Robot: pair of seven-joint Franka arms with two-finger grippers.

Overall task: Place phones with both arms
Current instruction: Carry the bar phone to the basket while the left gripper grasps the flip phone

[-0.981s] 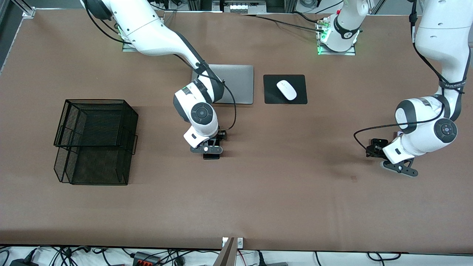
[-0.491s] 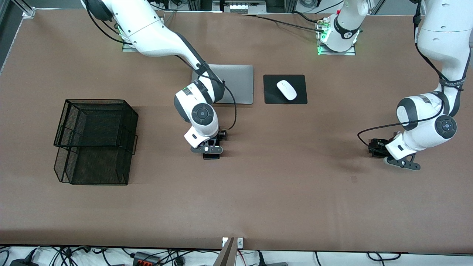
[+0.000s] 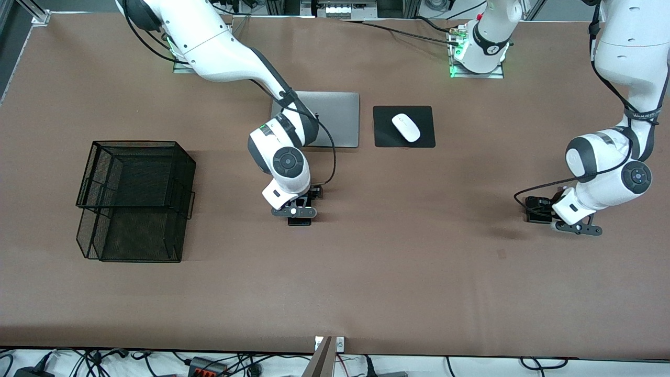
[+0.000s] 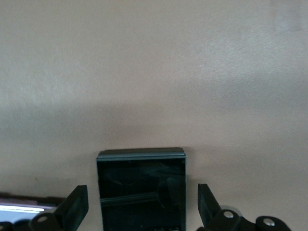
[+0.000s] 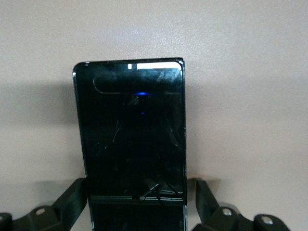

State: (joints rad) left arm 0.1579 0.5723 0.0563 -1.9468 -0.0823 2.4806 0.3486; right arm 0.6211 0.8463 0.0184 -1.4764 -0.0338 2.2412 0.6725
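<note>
With both grippers low and spread wide, each straddling a phone flat on the table (image 3: 398, 283): right gripper (image 3: 299, 212) around the long black phone (image 5: 132, 139) near the table's middle, left gripper (image 3: 544, 213) around the small black phone (image 4: 141, 187) toward the left arm's end. Risk, as a judgement: fingers (image 5: 72, 195) scraping the table, or slipping off thin edges and skidding a phone. Black wire basket (image 3: 133, 201) toward the right arm's end, seemingly holding nothing.

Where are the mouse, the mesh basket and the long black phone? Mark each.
white mouse (image 3: 406, 127), front view, middle of its shell.
mesh basket (image 3: 137, 142), front view, its top rim.
long black phone (image 5: 132, 130), right wrist view, centre of its screen.
</note>
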